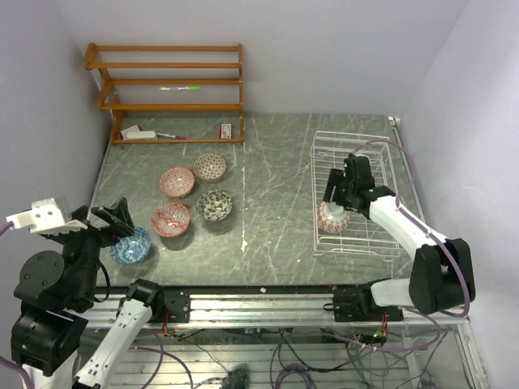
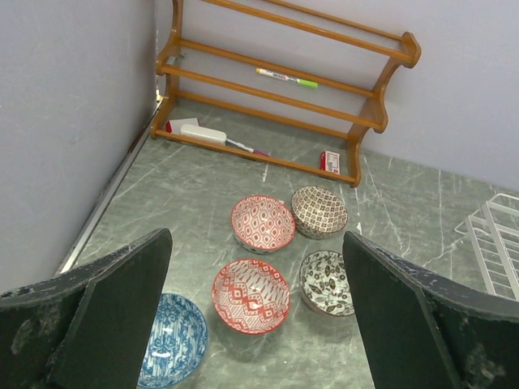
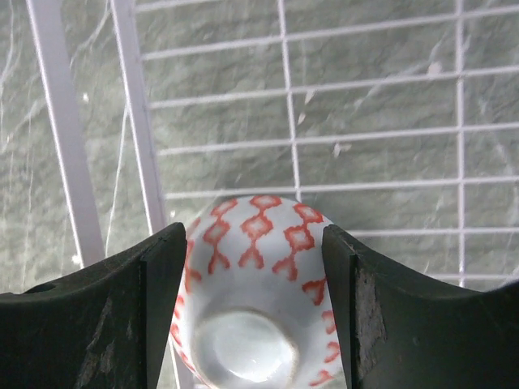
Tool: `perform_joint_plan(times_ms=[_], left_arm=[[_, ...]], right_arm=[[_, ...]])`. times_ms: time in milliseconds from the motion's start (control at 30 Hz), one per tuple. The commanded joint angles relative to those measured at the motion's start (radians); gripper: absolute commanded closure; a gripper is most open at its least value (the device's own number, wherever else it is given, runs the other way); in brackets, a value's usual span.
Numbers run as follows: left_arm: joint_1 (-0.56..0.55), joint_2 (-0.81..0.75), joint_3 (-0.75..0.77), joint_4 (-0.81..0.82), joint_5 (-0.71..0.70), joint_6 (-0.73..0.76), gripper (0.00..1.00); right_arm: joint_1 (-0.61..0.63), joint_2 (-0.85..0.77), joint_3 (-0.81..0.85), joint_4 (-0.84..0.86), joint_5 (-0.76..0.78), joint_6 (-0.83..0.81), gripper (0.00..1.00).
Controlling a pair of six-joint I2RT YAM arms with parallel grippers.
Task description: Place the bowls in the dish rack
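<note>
Five bowls sit on the table's left half: blue (image 1: 130, 245), red (image 1: 171, 219), pink-red (image 1: 177, 181), brown (image 1: 209, 167) and grey-black (image 1: 214, 205). My left gripper (image 1: 122, 223) hovers open and empty above the blue bowl (image 2: 172, 340); its view also shows the red bowl (image 2: 250, 296) and grey-black bowl (image 2: 328, 282). My right gripper (image 1: 336, 203) is inside the white wire dish rack (image 1: 381, 154), near its front left corner. Its fingers (image 3: 146, 308) hug a pale bowl with red diamonds (image 3: 259, 275), base towards the camera, over the rack wires (image 3: 61, 130).
An orange-brown wooden shelf unit (image 1: 170, 89) stands at the back left against the wall, holding a marker (image 1: 180, 87) and small items. The grey wall runs along the table's left edge. The rack's corner shows in the left wrist view (image 2: 495, 235).
</note>
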Motion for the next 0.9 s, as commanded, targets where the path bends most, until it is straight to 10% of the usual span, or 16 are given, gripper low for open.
perform_joint_plan(times_ms=[0, 867], left_arm=[[-0.001, -0.012, 0.020, -0.019, 0.004, 0.017, 0.02], [-0.001, -0.028, -0.012, -0.021, -0.010, 0.027, 0.02]], right_arm=[[0.059, -0.062, -0.050, -0.086, -0.002, 0.055, 0.32], [0.122, -0.299, 0.117, -0.216, 0.167, 0.042, 0.18]])
